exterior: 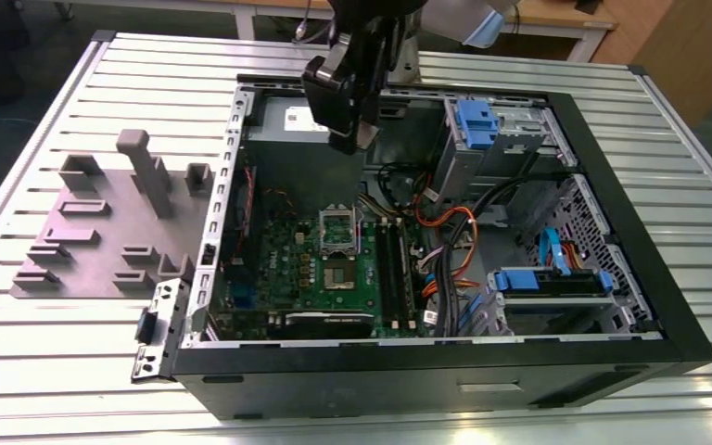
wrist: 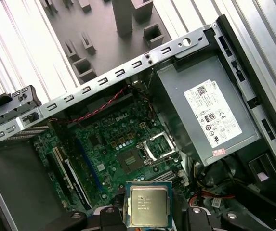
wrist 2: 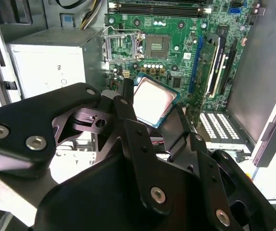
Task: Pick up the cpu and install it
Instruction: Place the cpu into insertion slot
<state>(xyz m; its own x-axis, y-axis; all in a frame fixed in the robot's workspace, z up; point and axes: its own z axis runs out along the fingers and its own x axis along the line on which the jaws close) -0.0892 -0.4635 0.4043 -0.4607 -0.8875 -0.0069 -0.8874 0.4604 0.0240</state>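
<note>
Exterior view: computer case [exterior: 455,357] lies open on a slatted metal table [exterior: 71,371]. A grey blocky fixture [exterior: 108,232] sits on the table at the exterior view's left, just beside the case. The gripper [exterior: 351,139] hangs from above over the far part of the case, above the grey power supply [exterior: 285,116], well clear of the green motherboard [exterior: 288,269]. On the board, a dark square socket [exterior: 344,273] with an open metal load frame [exterior: 337,225] on its far side. 2 blue drive brackets show at the exterior view's right.

Second wrist view: gripper closed on the cpu [wrist 2: 152,100]. 2 dark fingers [wrist 2: 124,108] press on opposite edges of the chip. Silvery top faces the camera and the chip sits tilted. The cpu is held in the air above the board, apart from the socket [wrist 2: 156,45], which lies bare with the load frame [wrist 2: 121,45] lifted beside it. Empty memory slots lie near the socket.

First wrist view: cpu [wrist: 148,204] again between the fingers, printed metal top toward the camera. Socket [wrist: 130,159] and raised load frame [wrist: 162,147] lie below it on the motherboard, not touching it. Power supply [wrist: 205,110] sits just beside the frame. The fixture [wrist: 109,33] lies beyond the case wall.
</note>
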